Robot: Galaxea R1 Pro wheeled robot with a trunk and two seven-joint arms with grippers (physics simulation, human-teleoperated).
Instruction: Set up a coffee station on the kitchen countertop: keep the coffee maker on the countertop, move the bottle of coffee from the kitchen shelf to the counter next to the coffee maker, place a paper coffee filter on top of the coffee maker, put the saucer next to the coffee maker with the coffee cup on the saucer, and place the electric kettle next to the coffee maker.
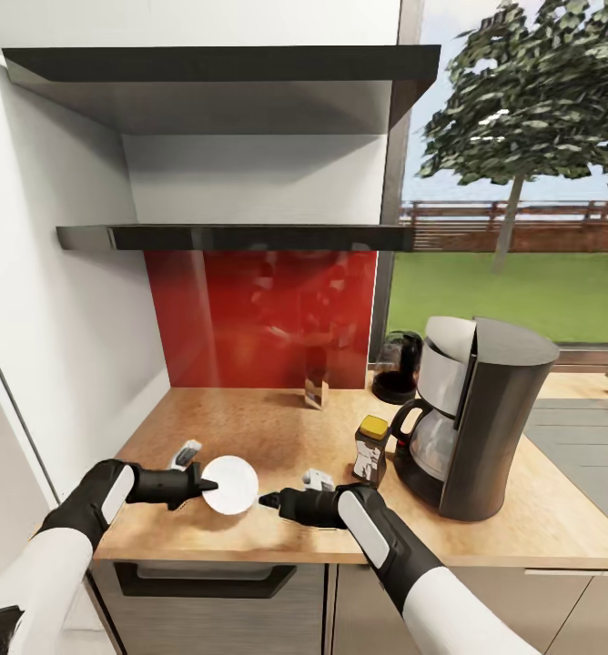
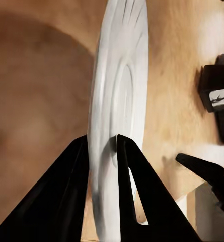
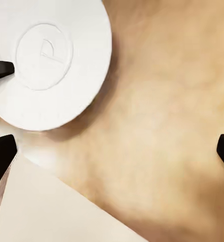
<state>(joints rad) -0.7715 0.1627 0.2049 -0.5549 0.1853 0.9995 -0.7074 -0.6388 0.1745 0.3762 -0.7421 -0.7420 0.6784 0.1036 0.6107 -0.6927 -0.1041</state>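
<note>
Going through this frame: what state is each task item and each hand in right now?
saucer: held on edge over the kitchen countertop, pinched by the left hand.
right hand: open, holding nothing, beside the saucer.
paper coffee filter: on top of the coffee maker.
bottle of coffee: upright on the counter beside the coffee maker, lid on.
electric kettle: standing behind the coffee maker.
kitchen shelf: bare.

- The saucer — small, round, white — is held on edge over the front of the countertop.
- The coffee maker stands tall and dark grey at the right, with a white paper filter seen at its top.
- The coffee jar, gold-lidded, stands upright just beside it.
- The dark kettle is set behind — near the window.
</note>
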